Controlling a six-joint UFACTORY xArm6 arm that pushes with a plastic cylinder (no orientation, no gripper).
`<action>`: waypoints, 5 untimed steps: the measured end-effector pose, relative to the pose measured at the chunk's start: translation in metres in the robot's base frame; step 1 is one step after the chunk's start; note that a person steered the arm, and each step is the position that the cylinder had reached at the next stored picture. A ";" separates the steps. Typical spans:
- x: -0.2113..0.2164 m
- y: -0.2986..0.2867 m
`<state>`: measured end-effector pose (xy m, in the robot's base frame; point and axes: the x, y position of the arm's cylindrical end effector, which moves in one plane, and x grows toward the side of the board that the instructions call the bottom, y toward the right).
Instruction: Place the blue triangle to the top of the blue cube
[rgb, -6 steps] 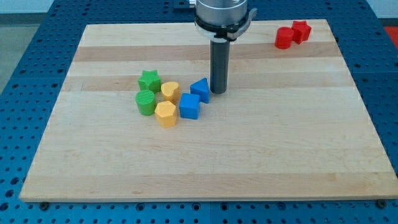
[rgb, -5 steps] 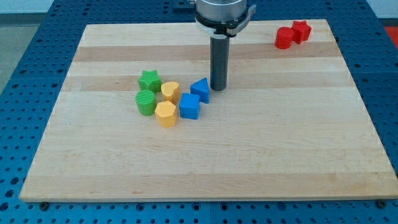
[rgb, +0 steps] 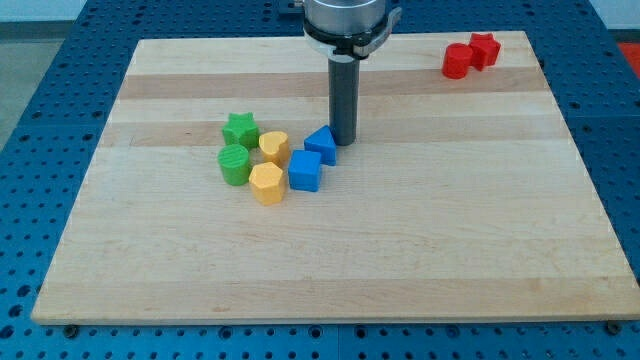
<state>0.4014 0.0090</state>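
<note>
My tip (rgb: 343, 141) had no jaws; it stood just upper right of the blue triangle (rgb: 322, 144), which touched the blue cube (rgb: 305, 171) centre-frame. Light, rigid, probably slippery: push its flat side.

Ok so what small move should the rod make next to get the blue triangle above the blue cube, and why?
Probably a short nudge toward the view's left. My tip sits just to the view's right of the blue triangle, which lies up and slightly right of the blue cube, so a small leftward push should centre it above.
</note>
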 end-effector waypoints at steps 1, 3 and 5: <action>0.002 -0.002; -0.017 0.026; -0.018 0.031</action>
